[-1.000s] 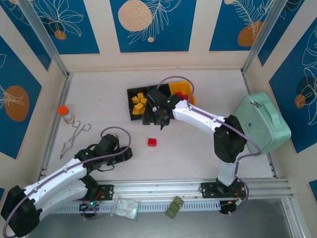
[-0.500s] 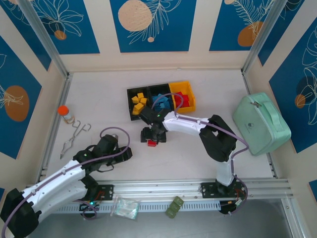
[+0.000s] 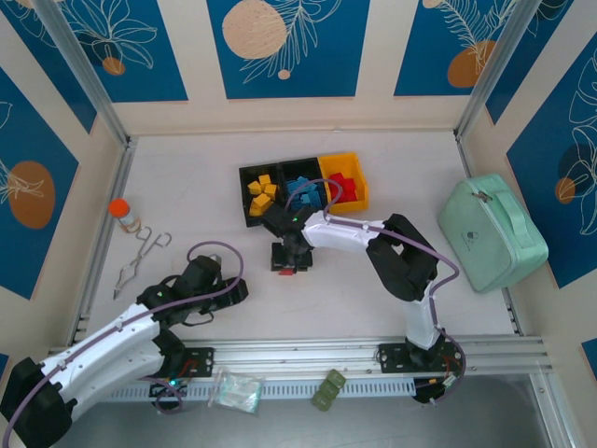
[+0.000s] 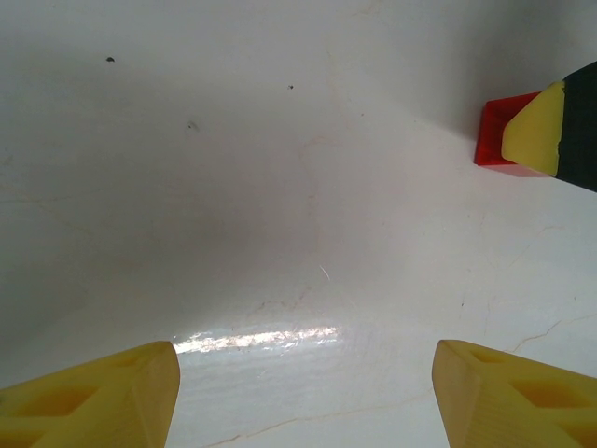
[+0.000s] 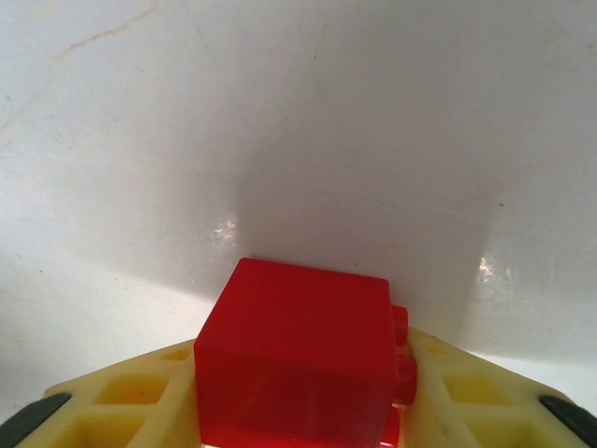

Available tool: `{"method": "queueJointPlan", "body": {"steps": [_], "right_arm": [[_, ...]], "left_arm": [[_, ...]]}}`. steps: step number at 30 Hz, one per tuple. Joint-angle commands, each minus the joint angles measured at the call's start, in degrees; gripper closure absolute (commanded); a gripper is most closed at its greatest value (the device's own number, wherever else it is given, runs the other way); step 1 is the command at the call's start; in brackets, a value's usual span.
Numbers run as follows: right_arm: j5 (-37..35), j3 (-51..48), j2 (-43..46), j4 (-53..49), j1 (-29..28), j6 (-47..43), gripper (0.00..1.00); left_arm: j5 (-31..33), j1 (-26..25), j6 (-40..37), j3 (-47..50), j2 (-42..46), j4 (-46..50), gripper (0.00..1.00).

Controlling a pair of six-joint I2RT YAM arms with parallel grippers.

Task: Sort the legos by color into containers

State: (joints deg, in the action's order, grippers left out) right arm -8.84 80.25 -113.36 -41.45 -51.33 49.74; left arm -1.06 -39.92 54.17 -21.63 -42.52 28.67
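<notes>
Red lego (image 3: 290, 272): from above largely buried under the right gripper (image 3: 291, 265), a sliver of red left visible. In the right wrist view, underside cut off by the lower edge together with the roots of both fingers (image 5: 121, 401); in the left wrist view, right part masked by a yellow-and-black fingertip. Left gripper (image 4: 303, 401): both fingers clipped by the lower edge, tips alone in frame. Heaped legos (image 3: 262, 191) in the containers (image 3: 362, 187): too small and too overlapped for a count.

The right jaws left the containers (image 3: 360, 185) and gripped the red lego (image 5: 297, 362).
</notes>
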Motion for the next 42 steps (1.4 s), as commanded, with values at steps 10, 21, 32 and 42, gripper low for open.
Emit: {"method": "queueJointPlan", "body": {"steps": [10,21,32,42], "right_arm": [[-5.65,-1.90,14.07,-3.39,5.75,-5.81,0.63],[-5.24,-1.78,18.03,-1.86,22.09,-11.51,0.62],[-5.22,7.71,6.36,0.93,30.94,-13.58,0.61],[-7.40,14.73,-2.09,0.40,32.08,-14.34,0.57]], "left_arm": [[-1.88,-1.17,0.02,-0.84,-4.52,-6.23,0.28],[-2.37,-4.96,-1.36,-7.89,-17.61,-13.89,0.28],[-1.59,-9.67,-1.89,-14.00,-27.56,-16.68,0.28],[0.16,-11.32,-1.25,-13.92,-27.27,-14.96,0.28]]}}
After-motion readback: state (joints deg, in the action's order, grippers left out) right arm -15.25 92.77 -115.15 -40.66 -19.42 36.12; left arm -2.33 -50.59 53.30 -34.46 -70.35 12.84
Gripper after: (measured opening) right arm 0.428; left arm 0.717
